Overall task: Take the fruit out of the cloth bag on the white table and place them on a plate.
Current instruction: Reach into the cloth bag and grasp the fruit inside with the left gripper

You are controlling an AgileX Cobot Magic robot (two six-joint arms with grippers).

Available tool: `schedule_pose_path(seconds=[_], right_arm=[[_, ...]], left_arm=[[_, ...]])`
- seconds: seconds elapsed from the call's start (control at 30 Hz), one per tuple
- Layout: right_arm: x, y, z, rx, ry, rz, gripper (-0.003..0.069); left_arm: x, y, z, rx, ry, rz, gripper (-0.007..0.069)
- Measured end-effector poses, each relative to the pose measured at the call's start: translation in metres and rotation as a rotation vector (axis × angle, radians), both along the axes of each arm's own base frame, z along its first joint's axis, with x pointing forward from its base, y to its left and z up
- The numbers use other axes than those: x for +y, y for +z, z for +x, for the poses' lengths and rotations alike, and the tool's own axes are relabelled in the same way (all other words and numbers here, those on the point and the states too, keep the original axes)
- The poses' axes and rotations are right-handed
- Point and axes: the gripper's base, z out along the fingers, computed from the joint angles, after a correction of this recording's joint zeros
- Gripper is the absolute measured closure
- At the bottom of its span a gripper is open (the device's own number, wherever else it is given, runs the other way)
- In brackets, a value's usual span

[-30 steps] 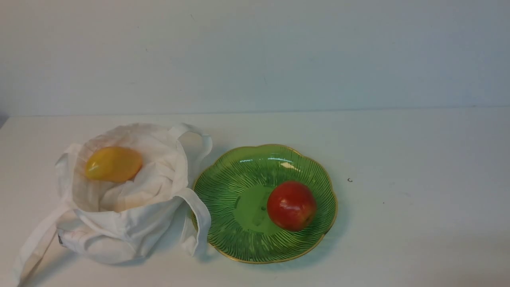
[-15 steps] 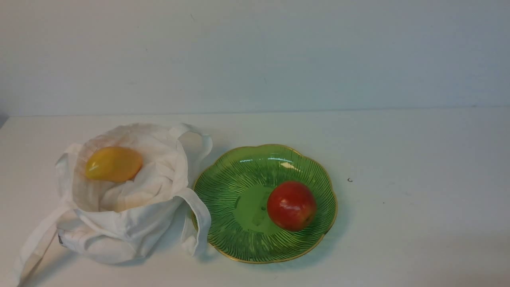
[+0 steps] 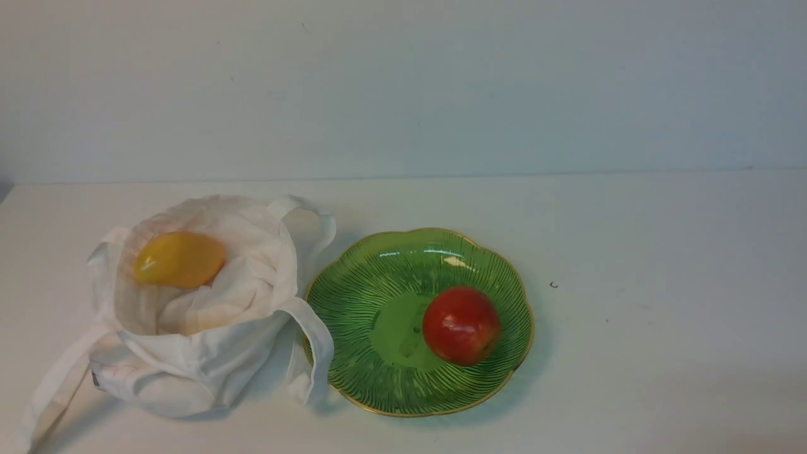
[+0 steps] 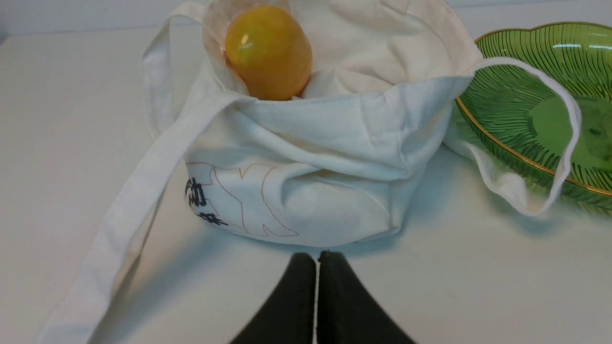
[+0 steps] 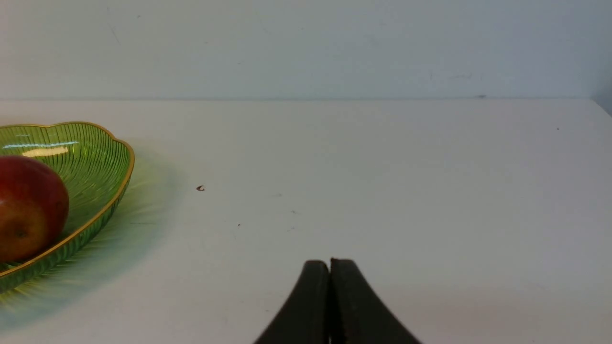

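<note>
The yellow-orange fruit (image 3: 180, 259) lies in the open mouth of the white cloth bag (image 3: 195, 353) at the left of the white table (image 3: 662, 252). The green plate (image 3: 378, 353) with a gold rim stands just right of the bag, and one strap rests against its rim. In the left wrist view my left gripper (image 4: 317, 258) is shut and empty, a little short of the bag (image 4: 311, 157), with the fruit (image 4: 268, 50) beyond. My right gripper (image 5: 330, 265) is shut and empty over bare table, right of the plate (image 5: 95, 157). Neither gripper shows in the front view.
A round red apple (image 3: 461, 325) sits on the right half of the plate and also shows in the right wrist view (image 5: 28, 205). A long bag strap (image 3: 53, 391) trails toward the front left edge. A tiny dark speck (image 3: 553, 285) lies right of the plate.
</note>
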Motion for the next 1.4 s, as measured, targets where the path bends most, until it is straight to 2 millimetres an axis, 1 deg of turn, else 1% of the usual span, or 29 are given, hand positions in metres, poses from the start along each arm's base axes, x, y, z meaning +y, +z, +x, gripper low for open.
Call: schedule_pose_path(seconds=[0.27, 0.33, 0.47, 0.5, 0.57, 0.67, 0.8, 0.87, 0.9, 1.0, 1.03, 1.07, 1.1, 1.13, 1.17, 1.2, 1.3, 1.33, 1.37, 1.4], right_arm=[[0.000, 0.000, 0.000, 0.000, 0.000, 0.000, 0.0673], [0.000, 0.000, 0.000, 0.000, 0.000, 0.000, 0.0673], [0.000, 0.000, 0.000, 0.000, 0.000, 0.000, 0.0673], [0.000, 0.000, 0.000, 0.000, 0.000, 0.000, 0.0673], [0.000, 0.000, 0.000, 0.000, 0.000, 0.000, 0.0673], [0.000, 0.000, 0.000, 0.000, 0.000, 0.000, 0.0673], [0.000, 0.000, 0.000, 0.000, 0.000, 0.000, 0.0673], [0.000, 0.000, 0.000, 0.000, 0.000, 0.000, 0.0673], [0.000, 0.000, 0.000, 0.000, 0.000, 0.000, 0.0673], [0.000, 0.000, 0.000, 0.000, 0.000, 0.000, 0.0673], [0.000, 0.000, 0.000, 0.000, 0.000, 0.000, 0.0673], [0.000, 0.000, 0.000, 0.000, 0.000, 0.000, 0.0673], [0.000, 0.000, 0.000, 0.000, 0.000, 0.000, 0.0673], [0.000, 0.000, 0.000, 0.000, 0.000, 0.000, 0.0673], [0.000, 0.000, 0.000, 0.000, 0.000, 0.000, 0.0673], [0.000, 0.000, 0.000, 0.000, 0.000, 0.000, 0.0673], [0.000, 0.000, 0.000, 0.000, 0.000, 0.000, 0.0673], [0.000, 0.000, 0.000, 0.000, 0.000, 0.000, 0.0673], [0.000, 0.000, 0.000, 0.000, 0.000, 0.000, 0.0673], [0.000, 0.000, 0.000, 0.000, 0.000, 0.000, 0.0673]], left_arm=[[0.000, 0.000, 0.000, 0.000, 0.000, 0.000, 0.0632], [-0.001, 0.000, 0.000, 0.003, 0.003, -0.037, 0.0632], [-0.009, 0.002, 0.000, 0.017, 0.036, -0.425, 0.0632], [-0.012, 0.004, 0.000, 0.029, 0.044, -0.580, 0.0632], [-0.016, 0.008, 0.000, 0.045, 0.059, -0.822, 0.0632], [-0.017, 0.013, 0.001, 0.020, 0.069, -0.970, 0.0632], [-0.015, 0.019, 0.002, -0.023, 0.086, -1.109, 0.0632], [-0.016, 0.020, 0.002, -0.022, 0.082, -1.122, 0.0632], [-0.017, 0.022, 0.002, -0.017, 0.072, -1.118, 0.0632], [-0.022, 0.055, -0.003, -0.020, -0.023, -1.032, 0.0632], [-0.025, 0.067, -0.003, -0.001, -0.048, -0.978, 0.0632], [-0.027, 0.085, 0.000, 0.034, -0.067, -0.901, 0.0632], [-0.027, 0.084, 0.000, 0.044, -0.071, -0.897, 0.0632], [-0.029, 0.099, 0.005, 0.106, -0.080, -0.810, 0.0632], [-0.030, 0.108, 0.011, 0.172, -0.084, -0.735, 0.0632], [-0.031, 0.113, 0.016, 0.244, -0.087, -0.668, 0.0632], [-0.028, 0.125, 0.040, 0.447, -0.050, -0.454, 0.0632], [-0.023, 0.129, 0.055, 0.516, -0.015, -0.367, 0.0631], [-0.024, 0.130, 0.057, 0.526, -0.014, -0.367, 0.0629], [-0.018, 0.133, 0.074, 0.569, 0.028, -0.286, 0.0621]])
